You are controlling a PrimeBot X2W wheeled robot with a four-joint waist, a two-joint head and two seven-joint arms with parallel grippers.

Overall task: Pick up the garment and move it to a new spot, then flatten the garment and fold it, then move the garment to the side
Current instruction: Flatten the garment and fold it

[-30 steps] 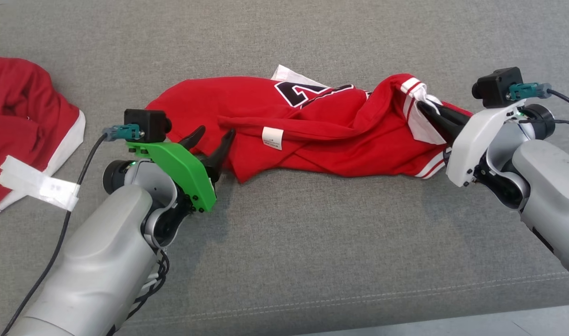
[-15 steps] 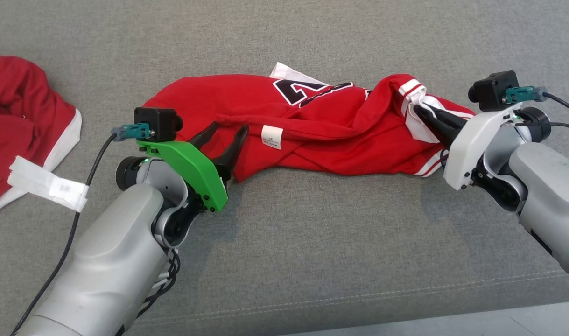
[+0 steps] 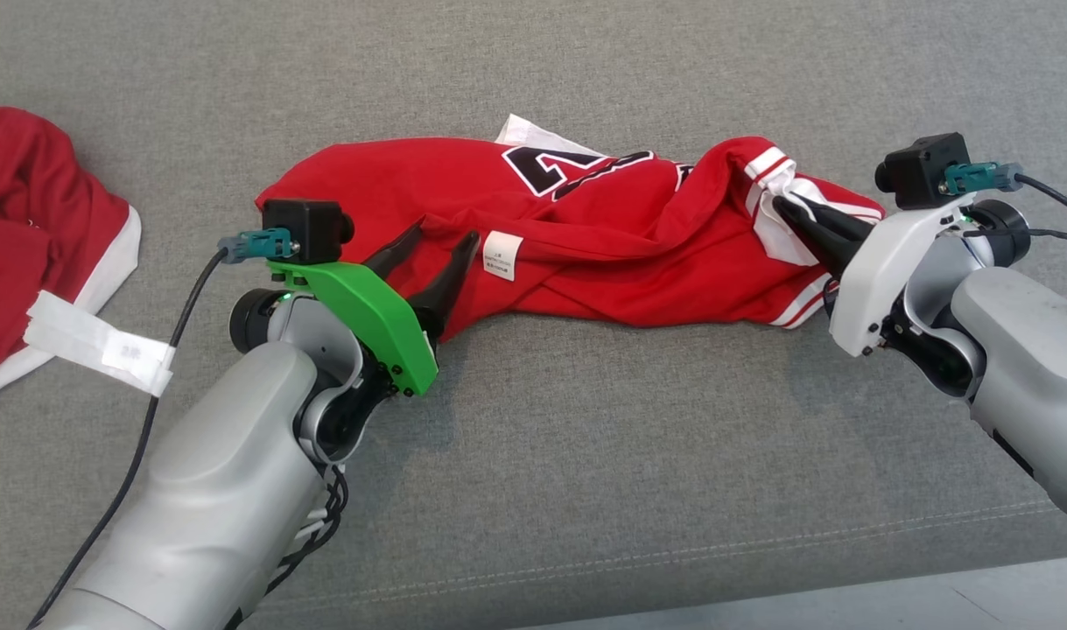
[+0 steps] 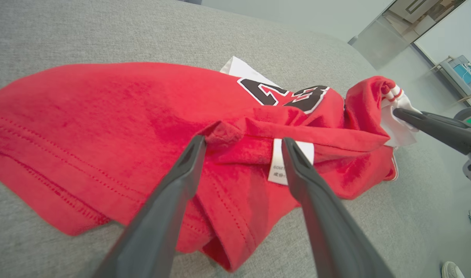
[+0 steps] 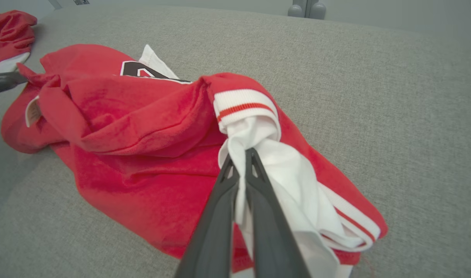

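The right gripper (image 3: 780, 205) clenches the white trim of the red garment (image 3: 621, 254) — the left gripper (image 3: 445, 232) stands spread over a fold.

Mid-frame: garment (image 3: 586, 236) across cushion (image 3: 586, 481), 2nd garment (image 3: 34, 227) far left. At garment's left end: left end effector (image 3: 444, 232); at right end: right end effector (image 3: 780, 204).

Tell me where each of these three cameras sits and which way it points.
Head view: on the head, looking down at the red garment on the grey cushion; left gripper, right gripper and forearms show.
Left wrist view: left wrist, looking along its open fingers at the garment's white label.
Right wrist view: right wrist, looking along its shut fingers pinching white fabric.
Shared: both wrist views catch the label and the other arm's gripper.
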